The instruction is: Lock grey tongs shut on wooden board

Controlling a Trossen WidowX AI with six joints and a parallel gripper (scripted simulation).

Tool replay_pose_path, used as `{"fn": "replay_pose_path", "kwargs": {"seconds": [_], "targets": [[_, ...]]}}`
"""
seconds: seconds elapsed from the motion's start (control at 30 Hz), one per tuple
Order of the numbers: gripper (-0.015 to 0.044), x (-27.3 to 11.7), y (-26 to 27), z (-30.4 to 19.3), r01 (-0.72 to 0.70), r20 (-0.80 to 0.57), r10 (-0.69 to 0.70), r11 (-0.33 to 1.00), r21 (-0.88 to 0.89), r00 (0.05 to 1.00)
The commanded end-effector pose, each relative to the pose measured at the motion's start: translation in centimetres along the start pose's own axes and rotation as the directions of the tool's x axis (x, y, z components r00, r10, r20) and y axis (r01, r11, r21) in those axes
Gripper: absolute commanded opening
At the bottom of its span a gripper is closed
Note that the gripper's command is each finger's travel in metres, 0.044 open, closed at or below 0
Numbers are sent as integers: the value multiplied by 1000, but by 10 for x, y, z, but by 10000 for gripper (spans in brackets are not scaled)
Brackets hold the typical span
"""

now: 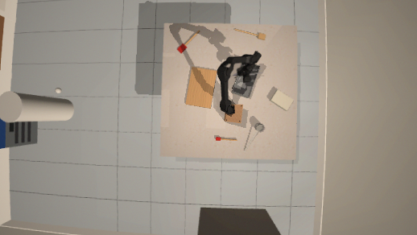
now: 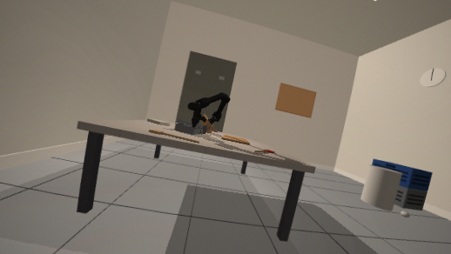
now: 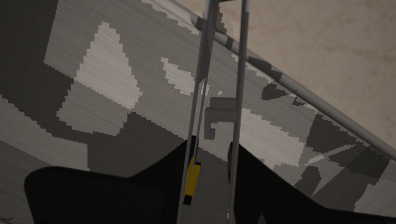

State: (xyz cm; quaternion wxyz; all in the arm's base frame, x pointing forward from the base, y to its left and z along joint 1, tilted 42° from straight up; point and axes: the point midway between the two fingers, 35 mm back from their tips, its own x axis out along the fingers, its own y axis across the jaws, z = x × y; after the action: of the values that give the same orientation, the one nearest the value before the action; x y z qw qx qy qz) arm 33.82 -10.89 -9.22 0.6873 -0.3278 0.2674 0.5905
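The grey tongs (image 3: 242, 60) run lengthwise up the wrist view, with their two arms near each other and nearly parallel. A grey hooked tab shows between the arms, and a yellow mark is on the left arm. My gripper (image 3: 213, 145) (image 1: 246, 79) (image 2: 195, 124) is low over the roasting tin (image 1: 242, 95) (image 2: 185, 127) (image 3: 300, 91), with one black finger against the outer side of each arm, shut on the tongs. The tongs are too small to make out in the top and exterior views, and their tips and hinge are not clear. The wooden board (image 1: 201, 86) (image 2: 235, 139) lies left of the tin in the top view.
The arm's base stands on a brown plate (image 1: 237, 117). A cream block (image 1: 282, 100) and a grey round thing with a long handle (image 1: 259, 127) are to the right. Red-headed tools (image 1: 182, 48) (image 1: 217, 138) and a wooden tool (image 1: 262, 36) lie near the table edges.
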Motion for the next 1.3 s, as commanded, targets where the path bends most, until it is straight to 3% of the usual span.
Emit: {"fn": "replay_pose_path", "kwargs": {"seconds": [0.0,0.3,0.5,0.7,0.97,1.27], "targets": [[73,0,0,0,0,0,0,1000,3,1000],[13,0,0,0,0,0,0,1000,3,1000],[-144,0,0,0,0,0,0,1000,3,1000],[-150,-8,-1,-1,0,-1,0,1000,4,1000],[-150,-98,-1,-2,-4,4,4,1000,14,1000],[-150,-100,0,-2,-4,4,4,1000,15,1000]]}}
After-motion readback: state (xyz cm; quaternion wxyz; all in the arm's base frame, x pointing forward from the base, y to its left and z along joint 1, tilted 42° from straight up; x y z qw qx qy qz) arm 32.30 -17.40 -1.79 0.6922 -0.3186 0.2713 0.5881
